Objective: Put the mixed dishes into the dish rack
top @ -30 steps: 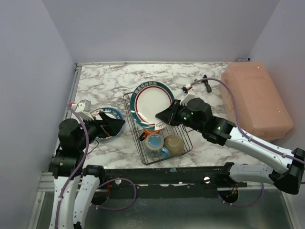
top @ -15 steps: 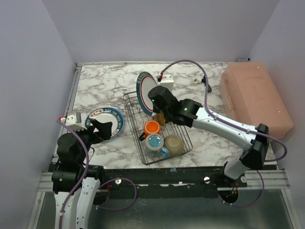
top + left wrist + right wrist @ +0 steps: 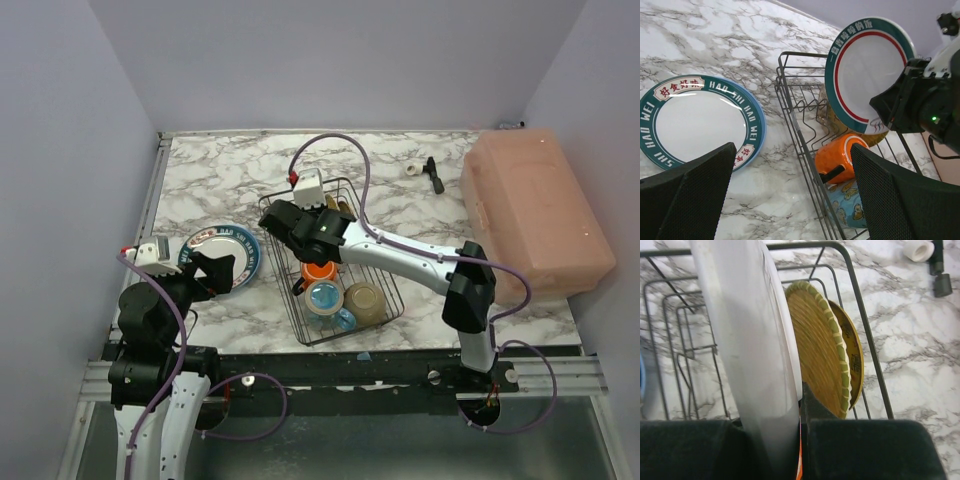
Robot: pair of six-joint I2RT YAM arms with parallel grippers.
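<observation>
While R arm is mid-load, desk: marbled, one dish flat on it yet to load, as far as views show
Pink box: far R side of desk, not part of the job
Dish rack: centre of desk, part-filled; judged past halfway
Green-rimmed plate: upright at rack's far end, lower edge down among the wires; R jaws clenched on its rim, so not set free yet
Blue plate: flat on desk just L of rack, nothing touching it; looks like next to go
L jaws: spread wide, nothing btw them, hovering by blue plate's near edge
Larger yellow plate: on edge in rack, right behind the held plate
Small yellow plate: on edge just behind that one
Orange mug, blue mug, tan round dish: all in rack's near half, close together
Black tool: far desk, leave it
Top view: whole layout, but held plate mostly hidden by R arm
L wrist view: plate face, grip spot, blue plate's lettering
R wrist view: clearest one of the two yellow plates; held plate just an edge-on blur
</observation>
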